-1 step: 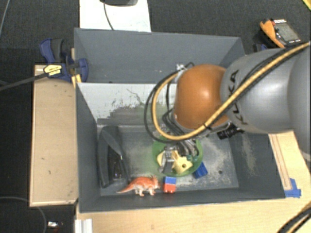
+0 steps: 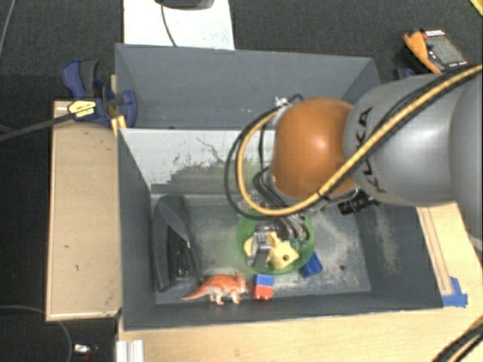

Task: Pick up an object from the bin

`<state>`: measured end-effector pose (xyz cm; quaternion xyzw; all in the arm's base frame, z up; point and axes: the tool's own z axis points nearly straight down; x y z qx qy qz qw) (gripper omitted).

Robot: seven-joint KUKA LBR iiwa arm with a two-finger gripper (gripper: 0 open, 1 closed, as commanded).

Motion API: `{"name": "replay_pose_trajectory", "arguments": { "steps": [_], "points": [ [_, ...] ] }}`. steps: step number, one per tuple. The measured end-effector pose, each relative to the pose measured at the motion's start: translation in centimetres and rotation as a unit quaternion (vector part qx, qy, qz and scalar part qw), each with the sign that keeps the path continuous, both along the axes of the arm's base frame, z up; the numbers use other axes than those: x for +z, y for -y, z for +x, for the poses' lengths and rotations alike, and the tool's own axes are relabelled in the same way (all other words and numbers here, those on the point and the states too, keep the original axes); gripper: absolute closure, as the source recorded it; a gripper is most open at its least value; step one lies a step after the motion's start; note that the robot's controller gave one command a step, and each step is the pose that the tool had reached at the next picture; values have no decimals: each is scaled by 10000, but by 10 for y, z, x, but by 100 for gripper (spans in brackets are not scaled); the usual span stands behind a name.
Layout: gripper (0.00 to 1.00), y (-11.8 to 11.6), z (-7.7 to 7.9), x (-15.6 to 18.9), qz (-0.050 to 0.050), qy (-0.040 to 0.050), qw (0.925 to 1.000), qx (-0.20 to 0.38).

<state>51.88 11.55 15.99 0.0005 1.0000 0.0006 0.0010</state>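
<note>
Grey bin (image 2: 343,236); KUKA-marked arm (image 2: 400,149), pincer (image 2: 264,250) perhaps touching green disc (image 2: 244,240)

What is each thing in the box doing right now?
Gripper: low over the green plate.
Green plate: flat on the floor.
Yellow toy: lying on the plate.
Orange dinosaur: loose by the near wall.
Black tool: lying along the left wall.
Blue block: loose beside the plate.

Toy dinosaur (image 2: 219,287): orange, standing side-on, lower centre of the frame.
Small block (image 2: 263,286): blue above, red below, just right of the dinosaur's head.
Blue piece (image 2: 310,265): small, tilted, further right.
Black stapler-like thing (image 2: 172,246): long, lying left of centre.
White sheet (image 2: 192,23): top of the frame.
Orange-and-black device (image 2: 432,49): upper right.
</note>
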Motion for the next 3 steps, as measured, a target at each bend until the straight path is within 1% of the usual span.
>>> {"name": "replay_pose_trajectory", "arguments": {
  "steps": [1,2,3],
  "points": [
    [0,67,12,-79,6,26,9984,558],
    [0,59,12,-68,9,55,9980,623],
    [0,76,19,-87,78,66,9982,594]
  ]
}}
